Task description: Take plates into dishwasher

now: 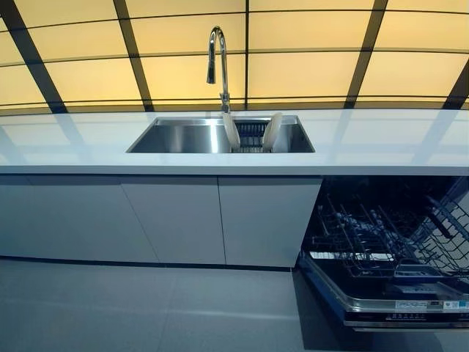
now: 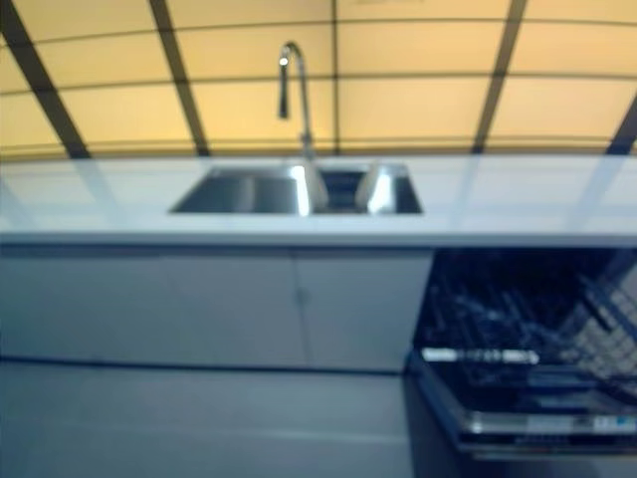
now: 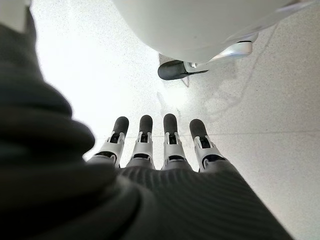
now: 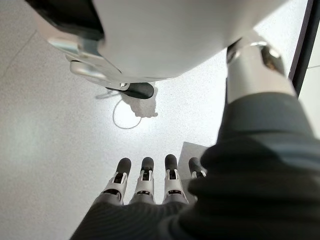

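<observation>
Both hands hang empty over pale floor, each seen only from its own wrist: the left hand (image 3: 155, 145) has its fingers straight and relaxed, touching nothing, and the right hand (image 4: 150, 180) matches it, fingers extended side by side with nothing between them. Neither hand shows in the head views, so the arms appear to be down at the robot's sides. Ahead, two pale plates (image 1: 231, 132) stand on edge in a dark rack (image 1: 251, 136) at the right end of the steel sink (image 1: 183, 137), which is set into the white worktop (image 1: 381, 147) below a tall curved tap (image 1: 217, 62) at the sink's back edge. The second plate (image 1: 272, 130) leans just beside the first, rack wires between them. Below the worktop's right end the dishwasher (image 1: 388, 249) stands open, its door (image 1: 396, 304) dropped and its wire basket (image 1: 396, 238) drawn out, apparently empty. Nothing has been moved yet, by the look of it. The opening step is likely an approach and a reach into the sink; done well, that means closing on the cabinet front left of the lowered door, then pinching one plate by its upper rim and lifting it straight up clear of the rack before turning toward the basket.
</observation>
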You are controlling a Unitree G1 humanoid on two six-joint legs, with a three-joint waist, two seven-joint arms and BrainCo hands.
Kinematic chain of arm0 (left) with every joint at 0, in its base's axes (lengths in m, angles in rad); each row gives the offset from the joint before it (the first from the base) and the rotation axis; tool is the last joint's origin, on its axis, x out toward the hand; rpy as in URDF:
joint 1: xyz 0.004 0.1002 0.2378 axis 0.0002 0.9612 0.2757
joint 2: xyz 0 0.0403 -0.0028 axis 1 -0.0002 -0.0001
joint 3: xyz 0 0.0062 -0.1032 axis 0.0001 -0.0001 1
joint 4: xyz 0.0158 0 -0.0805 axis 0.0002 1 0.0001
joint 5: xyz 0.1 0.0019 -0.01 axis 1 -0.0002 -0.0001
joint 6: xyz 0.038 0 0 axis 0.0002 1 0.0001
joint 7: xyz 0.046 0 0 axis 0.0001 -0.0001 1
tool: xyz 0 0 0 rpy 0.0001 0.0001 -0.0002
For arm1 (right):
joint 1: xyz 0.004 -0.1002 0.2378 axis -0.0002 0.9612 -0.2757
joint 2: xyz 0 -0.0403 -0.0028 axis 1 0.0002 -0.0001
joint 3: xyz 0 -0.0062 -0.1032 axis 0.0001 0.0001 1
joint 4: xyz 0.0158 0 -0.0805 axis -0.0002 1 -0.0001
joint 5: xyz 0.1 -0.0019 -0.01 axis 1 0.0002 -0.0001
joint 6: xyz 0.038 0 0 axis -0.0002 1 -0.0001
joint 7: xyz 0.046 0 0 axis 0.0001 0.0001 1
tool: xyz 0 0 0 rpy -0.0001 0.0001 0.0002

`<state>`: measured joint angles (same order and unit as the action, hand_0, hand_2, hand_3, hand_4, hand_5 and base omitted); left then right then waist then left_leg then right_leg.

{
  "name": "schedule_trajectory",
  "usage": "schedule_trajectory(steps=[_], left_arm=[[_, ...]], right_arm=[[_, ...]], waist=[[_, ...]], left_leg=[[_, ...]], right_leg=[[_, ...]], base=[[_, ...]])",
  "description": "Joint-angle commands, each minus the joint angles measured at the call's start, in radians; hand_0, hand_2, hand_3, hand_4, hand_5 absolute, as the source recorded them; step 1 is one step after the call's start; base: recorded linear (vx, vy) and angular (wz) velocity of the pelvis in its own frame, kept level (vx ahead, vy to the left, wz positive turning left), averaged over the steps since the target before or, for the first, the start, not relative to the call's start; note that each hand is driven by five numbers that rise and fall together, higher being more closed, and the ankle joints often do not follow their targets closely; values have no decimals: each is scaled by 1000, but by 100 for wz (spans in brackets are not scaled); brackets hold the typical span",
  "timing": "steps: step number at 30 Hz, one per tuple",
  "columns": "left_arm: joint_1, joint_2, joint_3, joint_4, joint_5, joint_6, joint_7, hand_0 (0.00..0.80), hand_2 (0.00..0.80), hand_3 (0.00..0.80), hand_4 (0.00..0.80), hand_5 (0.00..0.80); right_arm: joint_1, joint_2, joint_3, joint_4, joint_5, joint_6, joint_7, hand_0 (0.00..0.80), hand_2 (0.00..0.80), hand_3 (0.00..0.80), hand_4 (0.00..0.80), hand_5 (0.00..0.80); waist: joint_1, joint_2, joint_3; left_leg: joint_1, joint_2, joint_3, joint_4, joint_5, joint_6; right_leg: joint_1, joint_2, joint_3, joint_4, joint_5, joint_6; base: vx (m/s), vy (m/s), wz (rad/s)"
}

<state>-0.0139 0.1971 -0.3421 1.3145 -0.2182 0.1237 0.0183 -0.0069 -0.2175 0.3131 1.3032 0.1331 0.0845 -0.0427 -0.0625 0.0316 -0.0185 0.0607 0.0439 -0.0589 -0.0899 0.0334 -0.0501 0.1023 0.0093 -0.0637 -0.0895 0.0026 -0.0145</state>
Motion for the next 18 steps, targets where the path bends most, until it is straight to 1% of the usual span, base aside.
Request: schedule_trajectory(steps=[1, 4, 8, 10, 13, 14, 16, 17, 18], left_arm=[[-79, -32, -9, 49, 25, 1, -9, 0, 0, 0, 0, 0], [-81, -30, -11, 48, 26, -1, -10, 0, 0, 0, 0, 0], [-94, -25, -19, 46, 31, -1, -5, 0, 0, 0, 0, 0], [-93, -22, -16, 45, 35, -7, 3, 0, 0, 0, 0, 0], [-93, -18, -10, 43, 24, -9, 8, 0, 0, 0, 0, 0], [-96, -18, -7, 41, 9, -4, 12, 0, 0, 0, 0, 0], [-102, -16, 2, 34, -27, 0, 32, 0, 0, 0, 0, 0], [-103, -16, 4, 34, -30, -1, 33, 0, 0, 0, 0, 0], [-105, -16, 12, 32, -35, -12, 38, 0, 0, 0, 0, 0]], right_arm=[[-69, 9, 30, 40, -19, 9, 8, 0, 0, 0, 0, 0], [-74, 8, 37, 36, -18, 13, 10, 0, 0, 0, 0, 0], [-88, 6, 50, 29, -17, 22, 19, 0, 0, 0, 0, 0], [-90, 7, 60, 24, -41, 27, 22, 0, 0, 0, 0, 0], [-91, 9, 75, 22, -56, 28, 21, 0, 0, 0, 0, 0], [-93, 10, 84, 18, -56, 36, 16, 0, 0, 0, 0, 0], [-102, 5, 87, 9, -12, 57, 8, 0, 0, 0, 0, 0], [-102, 5, 87, 8, -5, 59, 7, 0, 0, 0, 0, 0], [-102, 2, 84, 4, 7, 62, 10, 0, 0, 0, 0, 0]], waist=[[23, -39, 33], [25, -40, 38], [29, -44, 47], [34, -49, 49], [36, -54, 54], [36, -61, 63], [36, -82, 84], [36, -85, 87], [37, -92, 100]], left_leg=[[32, -108, 20, 3, -65, 133], [31, -108, 17, 3, -63, 135], [34, -107, 3, 3, -59, 138], [42, -106, -8, 3, -60, 139], [50, -101, -10, 5, -58, 139], [33, -100, -11, 50, -70, 140], [-25, -96, 5, 201, -119, 136], [-37, -96, 8, 228, -130, 136], [-96, -97, 28, 354, -140, 133]], right_leg=[[-17, 29, 29, 51, -34, 6], [-23, 31, 28, 63, -40, 3], [-28, 34, 31, 81, -49, -2], [-25, 37, 34, 91, -57, -6], [-29, 43, 42, 114, -73, -15], [-40, 47, 48, 142, -83, -22], [-52, 43, 55, 181, -99, -42], [-53, 42, 57, 183, -100, -45], [-53, 40, 58, 188, -101, -53]], base=[[38, -33, 2], [21, -39, 1], [25, -70, 3], [52, -104, 4], [46, -105, 1], [45, -165, 0], [57, -161, 3], [46, -97, 9], [26, -90, 18]])
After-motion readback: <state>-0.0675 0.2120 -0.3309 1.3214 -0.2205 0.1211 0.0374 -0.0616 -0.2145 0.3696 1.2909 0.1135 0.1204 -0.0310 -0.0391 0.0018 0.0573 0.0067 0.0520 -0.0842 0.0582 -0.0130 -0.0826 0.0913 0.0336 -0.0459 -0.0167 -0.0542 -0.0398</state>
